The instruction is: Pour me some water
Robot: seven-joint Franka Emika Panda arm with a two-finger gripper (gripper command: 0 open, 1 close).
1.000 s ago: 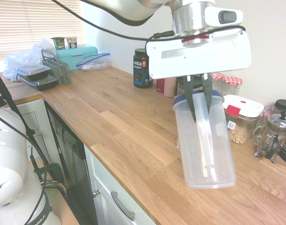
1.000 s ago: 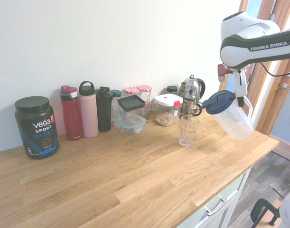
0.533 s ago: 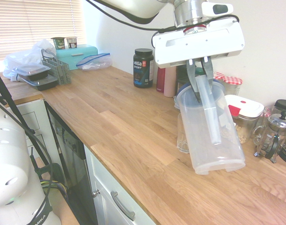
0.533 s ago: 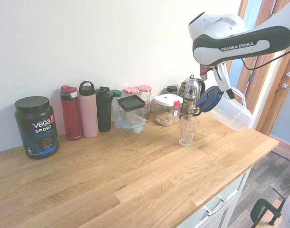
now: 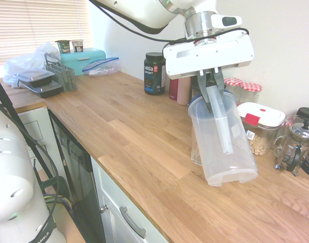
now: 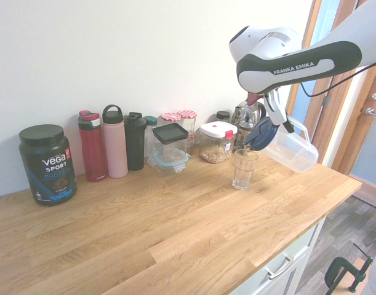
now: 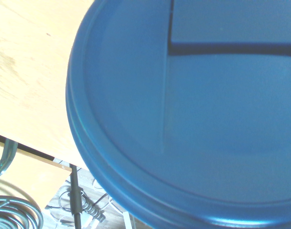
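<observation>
A clear plastic pitcher (image 6: 289, 149) with a blue lid (image 6: 259, 135) hangs tilted over the wooden counter (image 6: 175, 233). My gripper (image 6: 280, 120) is shut on its handle. The lid end leans toward the rim of an empty drinking glass (image 6: 244, 169) standing on the counter. From the other side the pitcher (image 5: 222, 147) covers most of the glass (image 5: 195, 152), with the gripper (image 5: 214, 104) at its top. The blue lid (image 7: 193, 119) fills the wrist view. I see no water in the pitcher or the glass.
Along the wall stand a black Vega tub (image 6: 46, 163), red, pink and black bottles (image 6: 114, 141), lidded containers (image 6: 217, 142), jars and a French press (image 6: 248, 123). Boxes and bags (image 5: 43, 71) lie at the counter's far end. The counter's front edge (image 5: 139, 202) is close.
The arm has carried the pitcher sideways from the counter's end to the glass. It has tipped the pitcher further, so the lid now hangs at the glass's rim.
</observation>
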